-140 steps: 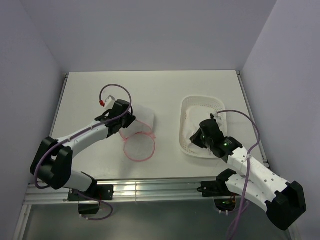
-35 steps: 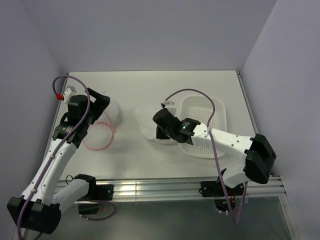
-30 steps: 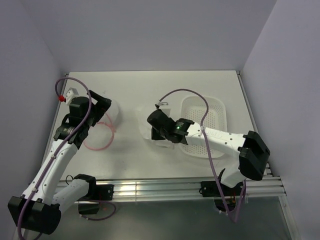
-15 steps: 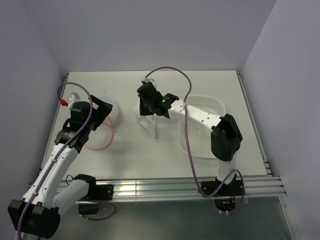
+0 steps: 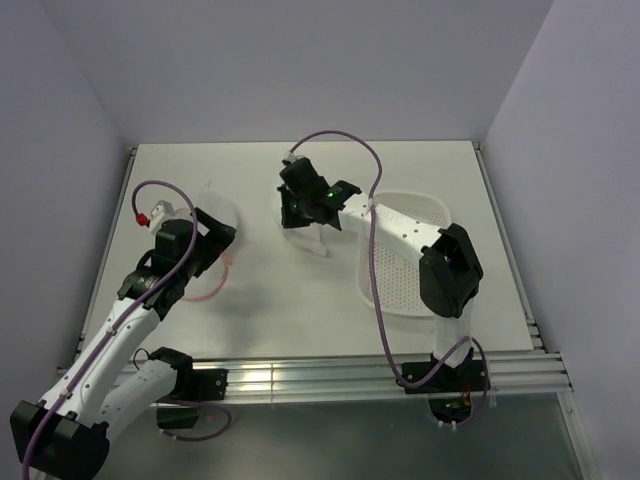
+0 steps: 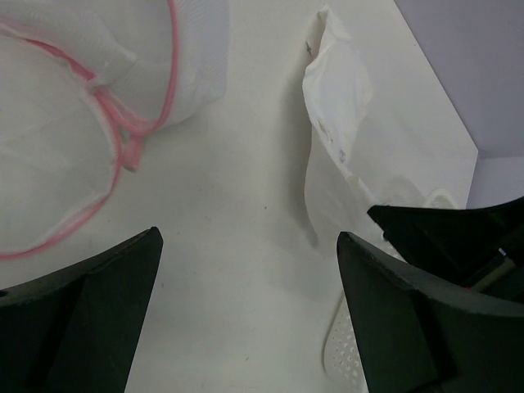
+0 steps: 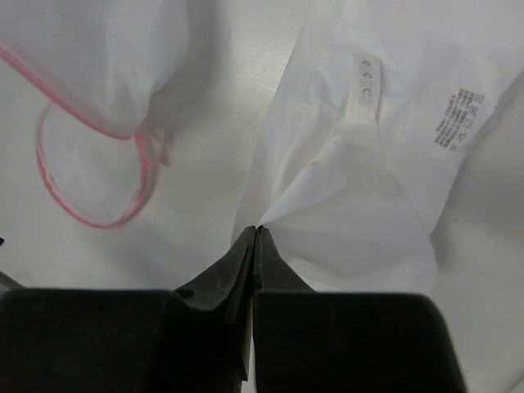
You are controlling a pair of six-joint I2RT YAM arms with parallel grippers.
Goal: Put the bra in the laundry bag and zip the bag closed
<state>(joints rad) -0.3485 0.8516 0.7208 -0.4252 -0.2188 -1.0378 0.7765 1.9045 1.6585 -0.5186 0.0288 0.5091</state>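
R gripper [image 7: 255, 231] pinched shut on bra [image 7: 360, 188], above middle of table. L gripper [image 6: 248, 237] jaws wide, empty, beside laundry bag [image 6: 49, 155]; mouth prob. open.

White bra [image 7: 368, 164] hangs crumpled, label showing; laundry bag [image 6: 188, 57], pink-rimmed translucent mesh, lies slumped left of it, apart.

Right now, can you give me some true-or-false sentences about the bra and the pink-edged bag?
The right end effector is shut on the bra. True.
The bra is inside the laundry bag. False: it is outside the bag, in the right end effector's grip.
The left end effector is open. True.
The laundry bag sits in the white basket. False: it lies on the table, left of the basket.
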